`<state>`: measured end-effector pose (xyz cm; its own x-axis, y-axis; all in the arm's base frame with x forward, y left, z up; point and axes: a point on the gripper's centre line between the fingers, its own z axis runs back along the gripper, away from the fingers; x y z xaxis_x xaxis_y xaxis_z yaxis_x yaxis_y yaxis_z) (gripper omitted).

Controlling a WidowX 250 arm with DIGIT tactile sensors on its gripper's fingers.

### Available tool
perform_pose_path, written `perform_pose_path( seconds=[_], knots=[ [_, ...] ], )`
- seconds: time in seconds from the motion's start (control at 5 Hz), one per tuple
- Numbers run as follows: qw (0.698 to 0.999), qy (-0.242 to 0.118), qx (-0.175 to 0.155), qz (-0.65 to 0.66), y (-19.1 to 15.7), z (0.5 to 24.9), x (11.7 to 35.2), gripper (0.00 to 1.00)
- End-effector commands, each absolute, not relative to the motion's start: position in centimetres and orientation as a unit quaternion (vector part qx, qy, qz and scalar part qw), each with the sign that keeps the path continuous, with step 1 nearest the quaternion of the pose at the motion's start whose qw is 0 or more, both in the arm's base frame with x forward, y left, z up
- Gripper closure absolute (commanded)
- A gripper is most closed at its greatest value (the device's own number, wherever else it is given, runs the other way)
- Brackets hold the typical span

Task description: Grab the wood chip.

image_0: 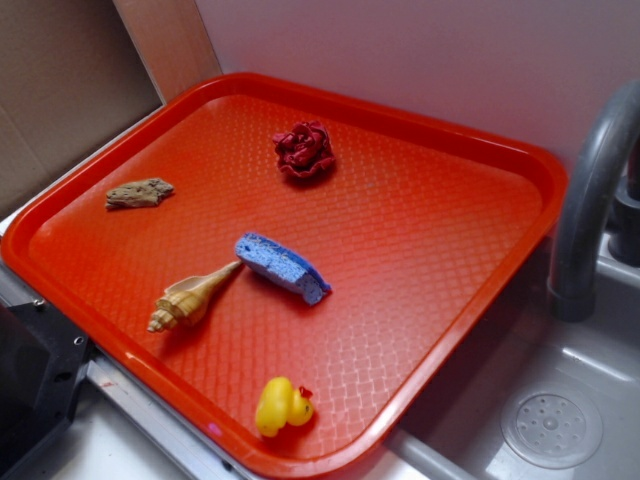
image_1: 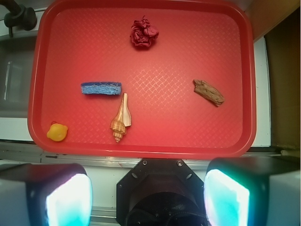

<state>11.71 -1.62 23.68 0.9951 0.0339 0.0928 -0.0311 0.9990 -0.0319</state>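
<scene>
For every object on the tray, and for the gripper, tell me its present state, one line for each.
Rough grey-brown wood chip: lying flat, free, alone near a tray edge.
Tan spiral seashell: on its side, tip close to the sponge.
Blue sponge piece: resting on its edge.
Dark red crumpled cloth: bunched up.
Yellow rubber duck: tipped over, near a tray corner.
Orange plastic tray: flat.
Gripper: open, empty, off the tray.

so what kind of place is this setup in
Probably a toy or mock kitchen sink area: a grey faucet curves over a basin with a round drain, and a red tray of small items sits beside it. The walls look like cardboard and plain panel, so likely a lab mock-up.
</scene>
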Motion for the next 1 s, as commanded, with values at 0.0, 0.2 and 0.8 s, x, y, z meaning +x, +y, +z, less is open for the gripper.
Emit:
perform_pose_path(
  seconds=[0.0,0.2,0.8],
  knots=[
    [0.999,-0.047,-0.015,0.016,-1.6,23.7,11.7,0.0],
    [0.995,-0.072,0.002,-0.068,2.0,18.7,16.7,0.0],
    [0.974,-0.016,0.07,-0.213,8.2,4.5,20.1,0.0]
  ],
)
